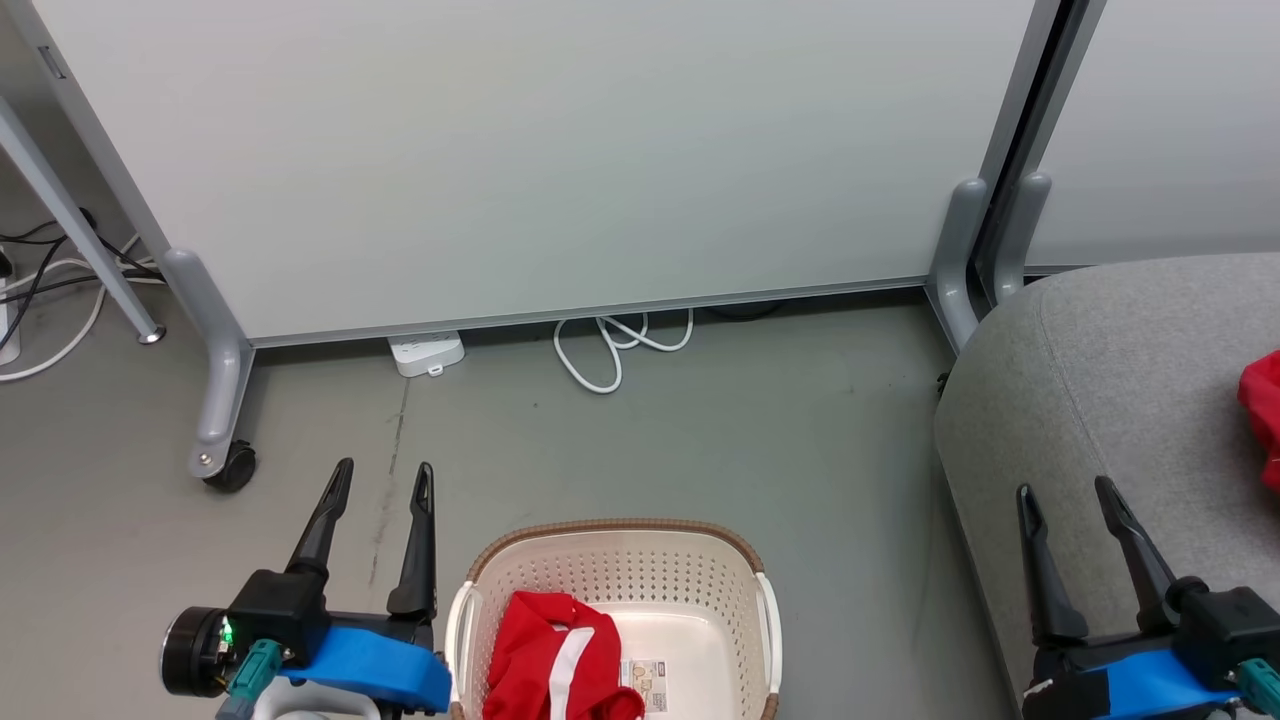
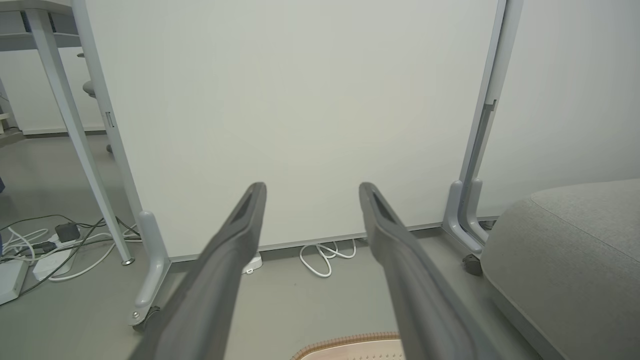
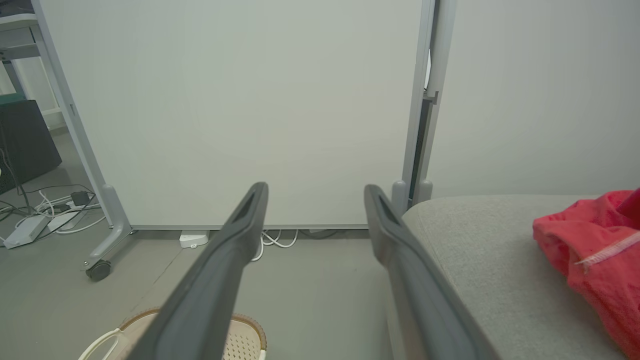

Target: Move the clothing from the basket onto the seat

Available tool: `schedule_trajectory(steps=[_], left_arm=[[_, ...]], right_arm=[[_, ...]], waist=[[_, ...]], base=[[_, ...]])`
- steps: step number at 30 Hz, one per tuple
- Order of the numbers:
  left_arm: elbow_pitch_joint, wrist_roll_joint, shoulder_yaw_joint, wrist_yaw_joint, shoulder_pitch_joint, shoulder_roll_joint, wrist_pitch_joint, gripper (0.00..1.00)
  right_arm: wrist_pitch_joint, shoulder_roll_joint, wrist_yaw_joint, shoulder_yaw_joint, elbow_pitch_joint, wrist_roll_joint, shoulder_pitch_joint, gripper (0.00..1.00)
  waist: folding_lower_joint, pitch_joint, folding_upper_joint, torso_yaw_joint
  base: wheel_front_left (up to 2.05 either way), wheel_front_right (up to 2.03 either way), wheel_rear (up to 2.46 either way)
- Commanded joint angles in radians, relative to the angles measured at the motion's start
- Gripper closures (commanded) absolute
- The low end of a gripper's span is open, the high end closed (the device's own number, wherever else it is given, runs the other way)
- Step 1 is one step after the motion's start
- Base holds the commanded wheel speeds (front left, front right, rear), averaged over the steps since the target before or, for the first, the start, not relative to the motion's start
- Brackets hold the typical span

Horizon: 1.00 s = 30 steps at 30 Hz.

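Progress looks like roughly half. One red garment [image 3: 595, 255] already lies on the seat [image 1: 1100, 380], bunched on its grey top well in from the rounded edge nearest the basket [image 1: 620, 535]. The other red garment [image 1: 555, 655] is in that basket, which stands on the floor, and it is heaped against the left wall. By my reading, this second piece has yet to be lifted out and carried across.

It is soft, bright-red fabric, crumpled, with a broad white stripe running down its folds. The piece on the seat shows a line of white stitching.

The left gripper [image 1: 385, 467] hovers over the floor just left of the basket, and the right gripper [image 1: 1065, 487] hovers over the seat's near edge. Both sets of fingers [image 2: 225, 260] stand wide apart, holding nothing.
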Motion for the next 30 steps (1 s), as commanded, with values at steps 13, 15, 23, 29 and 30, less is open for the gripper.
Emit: schedule_trajectory(steps=[13, 15, 23, 29, 30], left_arm=[[0.017, 0.026, 0.023, -0.016, 0.011, -0.015, -0.002, 0.00], [0.019, 0.027, 0.023, -0.018, 0.008, -0.016, -0.002, 0.00], [0.033, 0.036, -0.035, -0.018, -0.056, -0.002, -0.002, 0.00], [0.075, 0.005, -0.148, -0.018, -0.168, 0.047, -0.002, 0.00], [0.084, -0.001, -0.166, -0.018, -0.189, 0.056, -0.002, 0.00]], right_arm=[[-0.003, 0.013, 0.000, 0.000, 0.008, 0.005, 0.015, 0.00], [-0.003, 0.013, 0.000, 0.002, 0.010, 0.005, 0.014, 0.00], [-0.003, 0.015, 0.000, 0.011, 0.006, 0.005, -0.016, 0.00], [-0.003, 0.012, 0.000, 0.024, -0.011, 0.004, -0.063, 0.00], [-0.003, 0.011, 0.000, 0.026, -0.015, 0.005, -0.074, 0.00]], waist=[[0.0001, -0.001, -0.0001, 0.002], [0.0001, 0.000, -0.0001, 0.001], [0.0001, 0.028, -0.0001, -0.012], [0.0001, 0.093, -0.0001, -0.046], [0.0001, 0.110, -0.0001, -0.052]], base=[[0.00, 0.00, 0.00], [0.00, 0.00, 0.00], [0.00, 0.00, 0.00], [0.00, 0.00, 0.00], [0.00, 0.00, 0.00]])
